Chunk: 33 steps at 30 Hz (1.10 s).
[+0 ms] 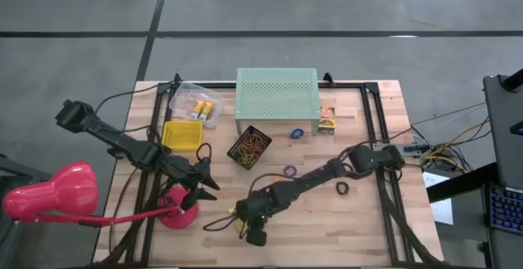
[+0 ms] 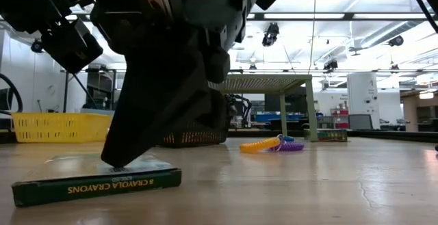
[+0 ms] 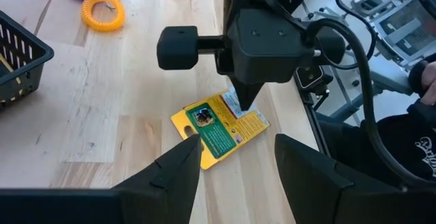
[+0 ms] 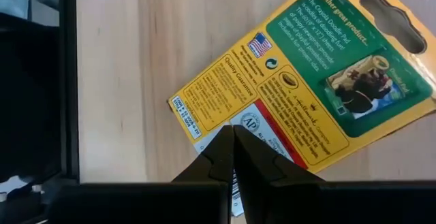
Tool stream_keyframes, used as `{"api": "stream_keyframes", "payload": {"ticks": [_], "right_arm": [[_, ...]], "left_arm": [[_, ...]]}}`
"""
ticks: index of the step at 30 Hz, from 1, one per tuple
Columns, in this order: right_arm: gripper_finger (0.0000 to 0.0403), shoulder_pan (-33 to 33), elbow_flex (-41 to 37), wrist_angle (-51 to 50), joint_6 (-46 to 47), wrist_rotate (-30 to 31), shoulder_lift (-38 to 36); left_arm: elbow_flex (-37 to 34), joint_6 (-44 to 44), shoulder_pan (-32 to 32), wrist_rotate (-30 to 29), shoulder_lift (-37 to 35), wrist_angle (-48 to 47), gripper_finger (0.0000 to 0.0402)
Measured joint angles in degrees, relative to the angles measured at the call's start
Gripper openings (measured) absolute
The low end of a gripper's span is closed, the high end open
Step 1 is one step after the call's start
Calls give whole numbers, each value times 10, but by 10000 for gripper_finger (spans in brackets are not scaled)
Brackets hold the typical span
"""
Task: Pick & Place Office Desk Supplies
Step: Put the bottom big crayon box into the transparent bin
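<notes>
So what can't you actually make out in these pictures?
- Crayon box: the right gripper, shut with its tips on the box, hides the print under them in the right wrist view; in the high view the arm covers the box.
- Black basket: its bands are too small to count from above.
- Clear tub: the labels on the little things inside are too small to read.
- Left gripper: open, with nothing between its fingers.

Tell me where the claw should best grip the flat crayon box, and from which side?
The crayon box lies flat on the table, so its faces offer no hold. Probably grip across its two long thin edges, coming from straight above with the claw open. The right claw is shut, tips on the box.
</notes>
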Motion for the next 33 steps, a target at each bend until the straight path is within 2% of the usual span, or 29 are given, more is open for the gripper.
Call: {"api": "stream_keyframes", "payload": {"ticks": [10, 19, 28, 33], "right_arm": [[8, -7, 0, -37, -12, 31, -3], [8, -21, -2, -76, -31, 86, -18], [8, -22, -8, -88, -33, 93, -23], [8, -16, -5, -94, -53, 163, -28]], "left_arm": [[0, -15, 0, -1, 0, 0, 193], [0, -27, 1, -50, 0, 1, 193], [0, -249, 1, -50, 0, 4, 193], [0, -255, 1, -50, -3, 7, 193]]}}
